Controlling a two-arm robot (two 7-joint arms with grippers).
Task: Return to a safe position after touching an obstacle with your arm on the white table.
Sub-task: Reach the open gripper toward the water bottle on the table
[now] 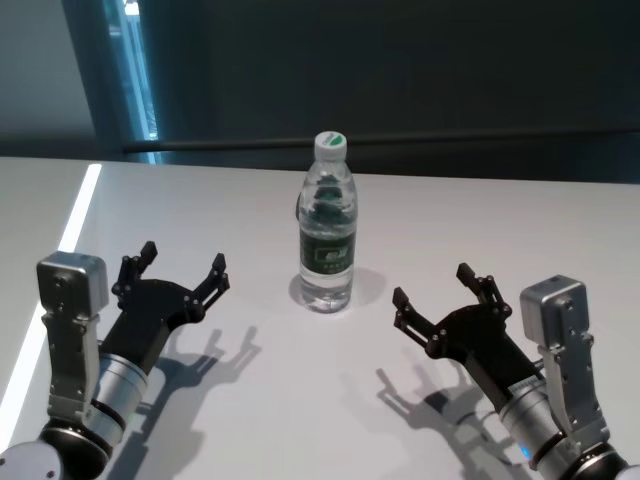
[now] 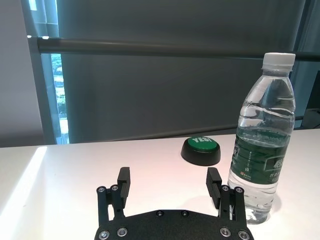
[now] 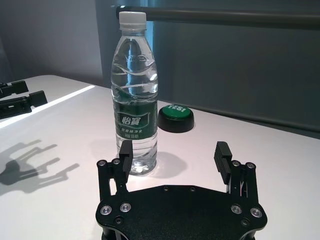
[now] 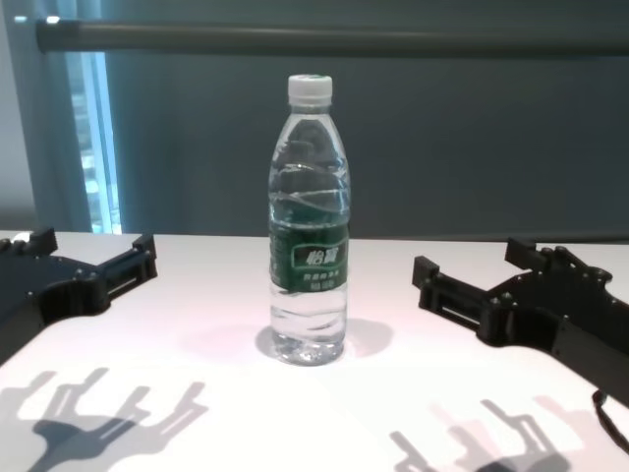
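bottle (image 1: 328, 226) upright on white table (image 1: 480, 230) | dark wall behind | left tool (image 1: 183, 267), right tool (image 1: 440, 293) wide open, empty

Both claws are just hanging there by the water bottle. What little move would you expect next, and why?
Probably one arm easing sideways toward the bottle. It stands upright on the white table, untouched, between the left gripper and right gripper. Both are open, apart from it, above the table; which arm goes first is a guess.
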